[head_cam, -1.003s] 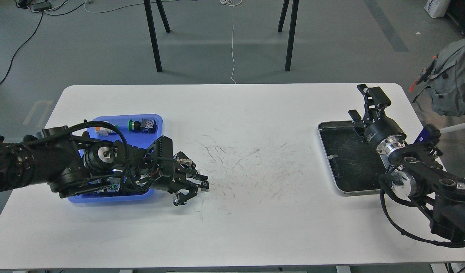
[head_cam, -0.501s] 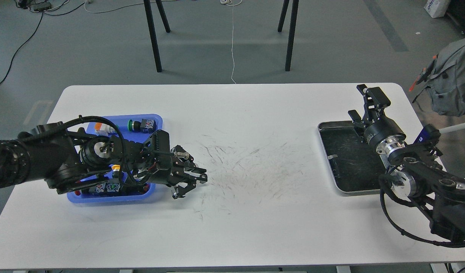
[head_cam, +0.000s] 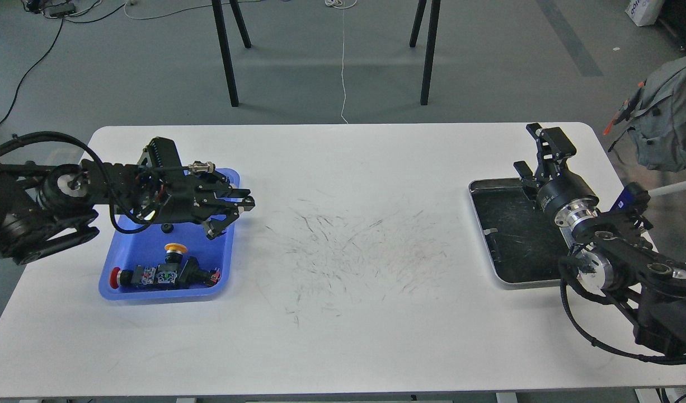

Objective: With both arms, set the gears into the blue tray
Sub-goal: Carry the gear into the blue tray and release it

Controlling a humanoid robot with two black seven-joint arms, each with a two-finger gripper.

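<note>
The blue tray [head_cam: 222, 252] sits at the table's left. My left gripper [head_cam: 229, 218] hangs open over its far right part, fingers spread, with nothing seen between them. Below the arm, a small dark round piece [head_cam: 167, 228] lies in the tray; it looks like a gear, but it is too small to be sure. My right gripper [head_cam: 530, 151] stands open above the far edge of the silver tray [head_cam: 488, 246] at the right, holding nothing. The left arm hides the blue tray's far half.
Push-button switches lie in the blue tray's near half: one with a yellow cap [head_cam: 175, 247], one with a red cap [head_cam: 114, 276]. The silver tray's dark inside shows no parts. A grey backpack [head_cam: 667, 117] hangs beyond the table's right edge.
My left arm swung back and to the left, from the blue tray's near right corner to above its far half, uncovering the switches in the near half. The right arm has not moved.
</note>
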